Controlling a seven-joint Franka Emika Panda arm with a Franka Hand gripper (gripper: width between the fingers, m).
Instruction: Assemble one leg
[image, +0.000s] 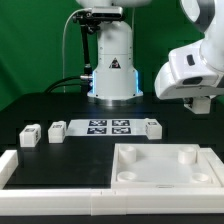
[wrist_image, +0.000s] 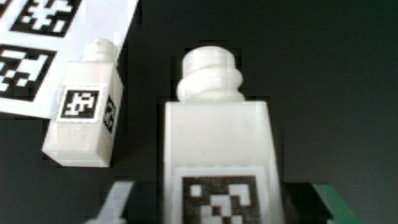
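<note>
The arm (image: 190, 65) fills the upper right of the exterior view, raised well clear of the black worktop (image: 40, 105), probably so its load can pass over the parts without knocking them. Below it, at the lower right, lies the white tray-shaped piece (image: 165, 168), open side up, with round sockets near its corners; I judge a leg seats in one of these. A white rail (image: 45, 172) runs along the lower left, close beside the tray (perhaps a stop to brace against, though I cannot tell if they touch). The marker board (image: 105, 127) lies flat at the centre. Three loose legs (image: 152, 127) rest on the worktop, one just off the board's end toward the exterior view's right and two together at the exterior view's left. In the wrist view, the claw (wrist_image: 217, 208) is closed on the leg (wrist_image: 217, 135). Its fingers (wrist_image: 118, 203) pinch the tagged end, so the ridged knob (wrist_image: 210, 70) points away from the wrist, free to enter a socket. The leg is thus carried in the air.
</note>
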